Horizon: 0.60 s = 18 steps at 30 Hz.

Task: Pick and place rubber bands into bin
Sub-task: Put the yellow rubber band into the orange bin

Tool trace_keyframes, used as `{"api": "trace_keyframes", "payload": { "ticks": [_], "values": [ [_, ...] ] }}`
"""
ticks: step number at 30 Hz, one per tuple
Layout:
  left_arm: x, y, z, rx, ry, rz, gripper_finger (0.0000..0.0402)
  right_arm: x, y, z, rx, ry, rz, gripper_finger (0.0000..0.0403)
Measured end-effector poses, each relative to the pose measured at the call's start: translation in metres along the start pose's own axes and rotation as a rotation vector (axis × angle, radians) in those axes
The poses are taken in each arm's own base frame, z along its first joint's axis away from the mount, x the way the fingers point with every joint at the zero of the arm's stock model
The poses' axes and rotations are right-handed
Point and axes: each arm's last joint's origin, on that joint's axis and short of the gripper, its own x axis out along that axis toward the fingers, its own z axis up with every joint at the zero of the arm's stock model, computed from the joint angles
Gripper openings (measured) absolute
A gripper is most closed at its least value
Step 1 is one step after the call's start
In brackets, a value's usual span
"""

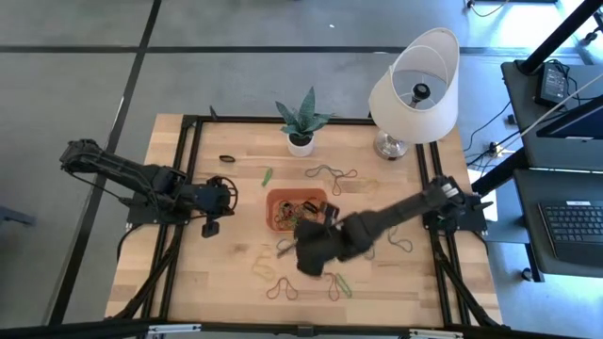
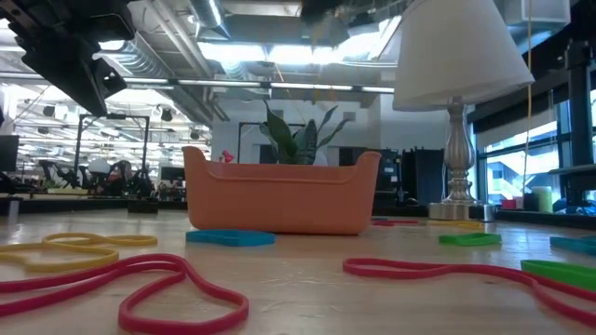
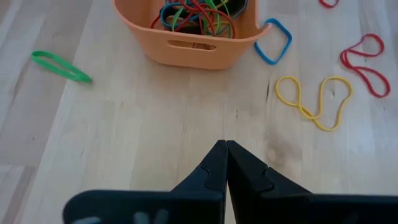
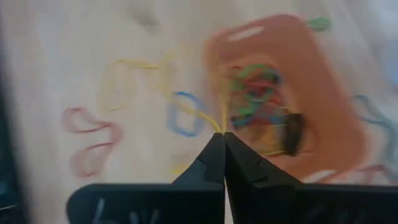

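The orange-red bin (image 1: 280,200) sits mid-table and holds several coloured rubber bands (image 3: 199,15). More bands lie loose on the wood around it: yellow (image 3: 317,99), blue (image 3: 273,40), red (image 3: 364,56) and green (image 3: 59,65). My right gripper (image 1: 306,247) hovers just near of the bin (image 4: 292,74), shut on a thin yellow band (image 4: 217,102). My left gripper (image 3: 225,144) is shut and touches nothing. It waits above the table left of the bin (image 3: 193,50) and points toward it. My right gripper pinches a strand of the yellow rubber band (image 4: 221,126) between its shut fingertips, coming from above. The band trails away from the tips in thin lines over the bin's edge. The view is blurred, so I cannot tell whether any of it lies on the table.
A white lamp (image 1: 415,89) stands at the far right corner and a small potted plant (image 1: 301,127) at the far edge behind the bin. Pink (image 2: 140,284), yellow (image 2: 65,251), blue (image 2: 230,238) and green (image 2: 470,239) bands lie on the near table.
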Motion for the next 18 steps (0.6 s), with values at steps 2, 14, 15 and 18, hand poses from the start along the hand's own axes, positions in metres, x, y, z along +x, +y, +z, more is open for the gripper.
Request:
{"api": "trace_keyframes", "payload": {
  "ticks": [2, 14, 15, 18],
  "values": [
    [0.000, 0.000, 0.000, -0.001, 0.000, 0.000, 0.0002, 0.007, -0.016, 0.008, -0.007, 0.016, -0.036, 0.0000],
    [0.000, 0.000, 0.000, -0.002, -0.001, 0.003, 0.0003, 0.081, -0.089, 0.013, -0.040, 0.226, -0.007, 0.0000],
    [0.000, 0.000, 0.000, -0.002, -0.002, 0.003, 0.0004, 0.088, -0.092, 0.009, -0.030, 0.239, -0.001, 0.0000],
    [0.000, 0.000, 0.000, -0.002, -0.005, 0.002, 0.0005, 0.107, -0.096, -0.002, -0.011, 0.261, 0.026, 0.0000]
  ]
}}
